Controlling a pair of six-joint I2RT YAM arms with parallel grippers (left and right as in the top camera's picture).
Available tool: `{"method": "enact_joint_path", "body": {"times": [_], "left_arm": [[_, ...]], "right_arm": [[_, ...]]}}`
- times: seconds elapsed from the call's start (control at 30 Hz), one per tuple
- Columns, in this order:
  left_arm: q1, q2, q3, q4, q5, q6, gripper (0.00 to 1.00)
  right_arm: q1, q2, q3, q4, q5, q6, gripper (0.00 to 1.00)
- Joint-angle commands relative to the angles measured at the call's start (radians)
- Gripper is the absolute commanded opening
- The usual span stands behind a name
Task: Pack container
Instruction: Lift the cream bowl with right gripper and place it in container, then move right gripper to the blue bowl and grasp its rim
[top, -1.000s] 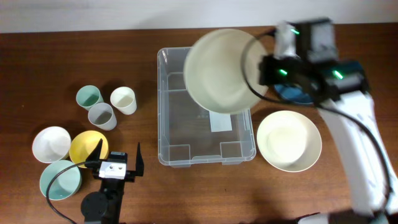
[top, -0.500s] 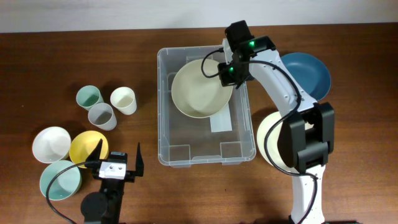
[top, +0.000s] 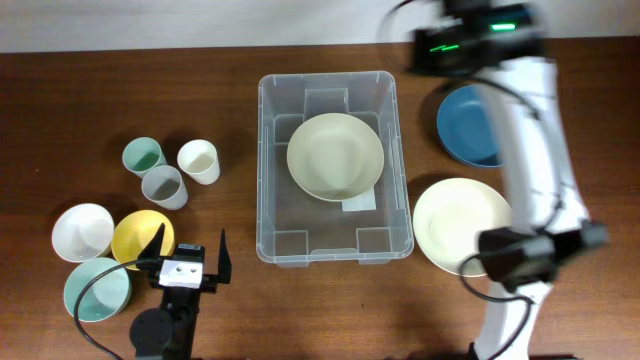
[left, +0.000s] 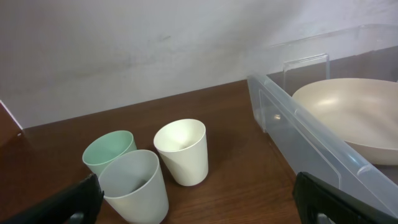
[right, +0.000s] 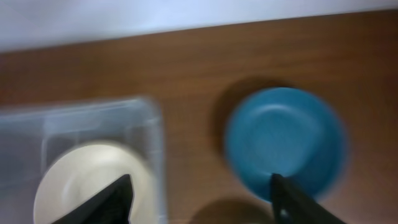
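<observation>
The clear plastic container stands mid-table with a cream bowl lying inside it, toward the far end. My right gripper is raised high beyond the container's far right corner. In the right wrist view the right gripper is open and holds nothing, with the container and cream bowl below left and a blue bowl below right. My left gripper is open near the front left. In the left wrist view the left gripper is empty, facing three cups and the container's wall.
Green cup, grey cup and cream cup stand left of the container. White bowl, yellow bowl and pale teal bowl sit front left. The blue bowl and a large cream bowl lie right of the container.
My right gripper carried the cream bowl down into the container, opened and let it go, then rose up and away to the far right. The left arm has not moved.
</observation>
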Motion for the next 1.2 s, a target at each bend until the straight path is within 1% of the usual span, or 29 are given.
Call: {"method": "enact_joint_path", "body": {"times": [0.0, 0.03, 0.07, 0.13, 0.2, 0.23, 0.3, 0.33, 0.4, 0.5, 0.6, 0.73, 0.77, 0.83, 0.87, 0.9, 0.93, 0.97, 1.0, 1.13, 1.17], "left_arm": [[0.003, -0.005, -0.006, 0.000, 0.011, 0.016, 1.00], [0.003, -0.005, -0.006, 0.000, 0.011, 0.016, 1.00], [0.003, -0.005, -0.006, 0.000, 0.011, 0.016, 1.00], [0.003, -0.005, -0.006, 0.000, 0.011, 0.016, 1.00], [0.003, -0.005, -0.006, 0.000, 0.011, 0.016, 1.00], [0.003, -0.005, -0.006, 0.000, 0.011, 0.016, 1.00], [0.003, -0.005, -0.006, -0.001, 0.011, 0.016, 0.99], [0.003, -0.005, -0.006, 0.000, 0.011, 0.016, 1.00], [0.003, -0.005, -0.006, -0.001, 0.011, 0.016, 1.00], [0.003, -0.005, -0.006, -0.001, 0.011, 0.016, 1.00], [0.003, -0.005, -0.006, 0.000, 0.011, 0.016, 1.00], [0.003, -0.005, -0.006, 0.000, 0.011, 0.016, 1.00], [0.003, -0.005, -0.006, -0.001, 0.011, 0.016, 1.00], [0.003, -0.005, -0.006, 0.000, 0.011, 0.016, 1.00], [0.003, -0.005, -0.006, -0.001, 0.011, 0.016, 1.00], [0.003, -0.005, -0.006, -0.001, 0.011, 0.016, 1.00], [0.003, -0.005, -0.006, -0.001, 0.011, 0.016, 1.00], [0.003, -0.005, -0.006, -0.001, 0.011, 0.016, 1.00], [0.003, -0.005, -0.006, -0.001, 0.011, 0.016, 1.00], [0.003, -0.005, -0.006, -0.001, 0.011, 0.016, 1.00], [0.003, -0.005, -0.006, -0.001, 0.011, 0.016, 1.00]], "right_arm": [[-0.200, -0.023, 0.001, -0.043, -0.071, 0.086, 0.70], [-0.327, -0.009, -0.055, -0.058, -0.151, 0.086, 0.70], [-0.354, -0.005, -0.079, -0.057, -0.164, 0.086, 0.70], [-0.439, 0.006, -0.182, -0.038, -0.190, 0.085, 0.70], [-0.481, 0.008, -0.288, 0.006, -0.190, 0.080, 0.71], [-0.507, 0.008, -0.401, 0.066, -0.190, 0.071, 0.72], [-0.520, 0.008, -0.578, 0.187, -0.195, 0.059, 0.72], [-0.519, 0.008, -0.624, 0.226, -0.195, 0.059, 0.72], [-0.516, 0.008, -0.800, 0.406, -0.256, 0.036, 0.72], [-0.517, 0.008, -0.909, 0.525, -0.302, 0.037, 0.72], [-0.517, 0.008, -0.974, 0.604, -0.303, 0.037, 0.72], [-0.516, 0.022, -1.014, 0.663, -0.303, 0.037, 0.70], [-0.516, 0.032, -1.017, 0.672, -0.302, 0.037, 0.66], [-0.515, 0.056, -1.018, 0.677, -0.303, 0.040, 0.50], [-0.515, 0.070, -1.018, 0.677, -0.299, 0.045, 0.46], [-0.513, 0.083, -1.018, 0.680, -0.299, 0.049, 0.38], [-0.512, 0.084, -1.018, 0.680, -0.298, 0.049, 0.34], [-0.511, 0.085, -1.018, 0.682, -0.294, 0.049, 0.25], [-0.511, 0.085, -1.018, 0.687, -0.296, 0.049, 0.19], [-0.511, 0.084, -1.017, 0.688, -0.296, 0.049, 0.04], [-0.511, 0.084, -1.014, 0.687, -0.296, 0.049, 0.04]]}}
